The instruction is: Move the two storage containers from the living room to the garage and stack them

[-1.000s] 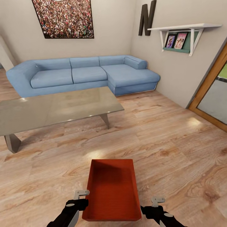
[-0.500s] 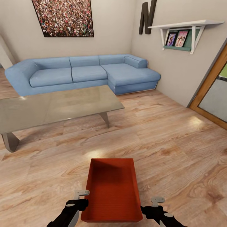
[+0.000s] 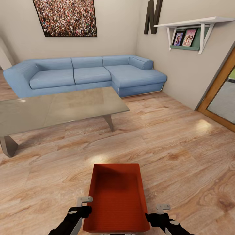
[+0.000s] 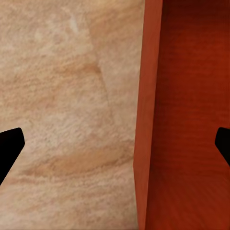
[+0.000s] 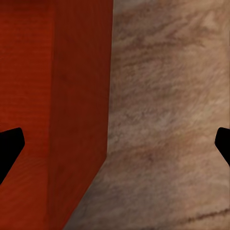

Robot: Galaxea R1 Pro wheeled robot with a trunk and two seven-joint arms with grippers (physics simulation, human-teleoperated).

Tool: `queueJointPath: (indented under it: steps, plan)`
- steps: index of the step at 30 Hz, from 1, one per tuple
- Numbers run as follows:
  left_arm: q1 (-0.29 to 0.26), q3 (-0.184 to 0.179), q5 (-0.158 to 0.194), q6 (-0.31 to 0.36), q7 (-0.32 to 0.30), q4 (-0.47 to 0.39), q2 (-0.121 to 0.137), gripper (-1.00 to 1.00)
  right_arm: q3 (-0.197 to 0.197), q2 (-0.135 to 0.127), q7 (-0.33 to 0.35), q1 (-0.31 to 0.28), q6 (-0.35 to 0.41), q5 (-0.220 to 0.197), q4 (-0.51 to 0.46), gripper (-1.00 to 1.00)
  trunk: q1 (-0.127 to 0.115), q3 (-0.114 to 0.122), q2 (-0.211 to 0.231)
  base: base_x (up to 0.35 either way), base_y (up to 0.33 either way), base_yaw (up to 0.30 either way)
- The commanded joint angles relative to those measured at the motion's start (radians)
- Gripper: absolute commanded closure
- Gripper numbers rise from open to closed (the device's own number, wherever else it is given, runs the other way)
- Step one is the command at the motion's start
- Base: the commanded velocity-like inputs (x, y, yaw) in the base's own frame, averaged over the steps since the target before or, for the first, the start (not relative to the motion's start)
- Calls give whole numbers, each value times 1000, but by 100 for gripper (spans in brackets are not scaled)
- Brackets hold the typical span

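Note:
One red-orange storage container (image 3: 116,199) sits open-topped on the light wood floor of the living room, right in front of me. My left gripper (image 3: 84,209) is at its left long wall, open. In the left wrist view that gripper (image 4: 115,143) straddles the container wall (image 4: 146,120), its dark fingertips (image 4: 9,146) far apart. My right gripper (image 3: 157,215) is at the right long wall, also open. The right wrist view shows that gripper (image 5: 115,143) spread across the container's right wall (image 5: 81,105). Neither gripper pinches the wall.
A glass coffee table (image 3: 55,109) stands ahead on the left. Behind it a blue corner sofa (image 3: 88,75) runs along the beige walls. A wood-framed doorway (image 3: 218,91) opens at the right. Open wood floor (image 3: 169,140) lies between the container and the doorway.
The whole view has crept forward, so the camera moved. The container now sits slightly lower and larger between the grippers, which hold the same spread.

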Motion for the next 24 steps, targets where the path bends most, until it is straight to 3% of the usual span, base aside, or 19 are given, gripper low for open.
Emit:
queueJointPath:
  steps: [1, 24]
  plan:
    - [0, -7, 10, 4, 9, -2, 1, -100, 8, -1, 1, -1, -3, -8, 1, -100, 4, -4, -8, 0, 0, 0]
    - [0, -8, 11, 9, 3, 0, 0, -100, 8, -1, 9, -1, -3, -8, 0, -100, 4, -4, -8, 0, 0, 0]
